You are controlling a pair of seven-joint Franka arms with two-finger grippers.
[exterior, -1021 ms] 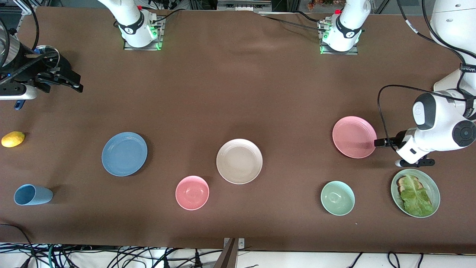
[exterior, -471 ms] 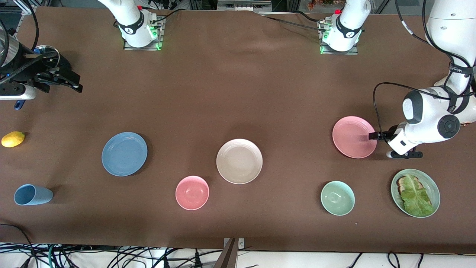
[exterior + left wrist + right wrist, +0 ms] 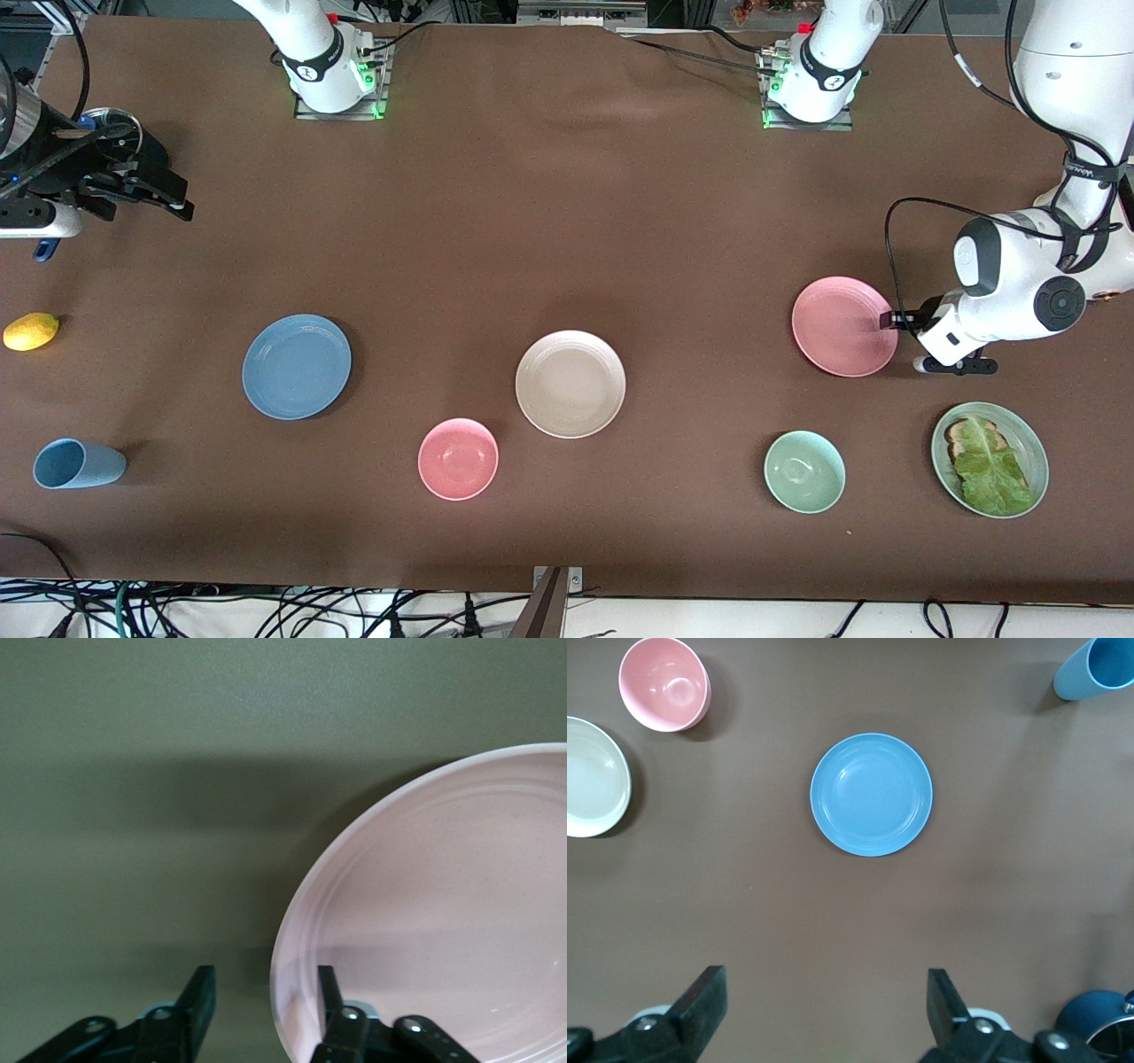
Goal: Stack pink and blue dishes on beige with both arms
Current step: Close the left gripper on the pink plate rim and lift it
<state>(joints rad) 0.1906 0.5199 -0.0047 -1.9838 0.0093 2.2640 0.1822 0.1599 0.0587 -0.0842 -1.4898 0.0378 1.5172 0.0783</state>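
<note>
My left pincer (image 3: 263, 1014) sits open straddling the pink plate's (image 3: 842, 325) rim; best to pinch deep before lifting. Right pincer (image 3: 824, 1005) waits open, high over the table.

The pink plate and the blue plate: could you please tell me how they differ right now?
The pink plate lies toward the left arm's end, the blue plate toward the right arm's. The left tool straddles the pink plate's rim, fingers open; the blue plate lies untouched, the open right tool waiting apart. Both are flat, ridged-rimmed and equal in size.
</note>
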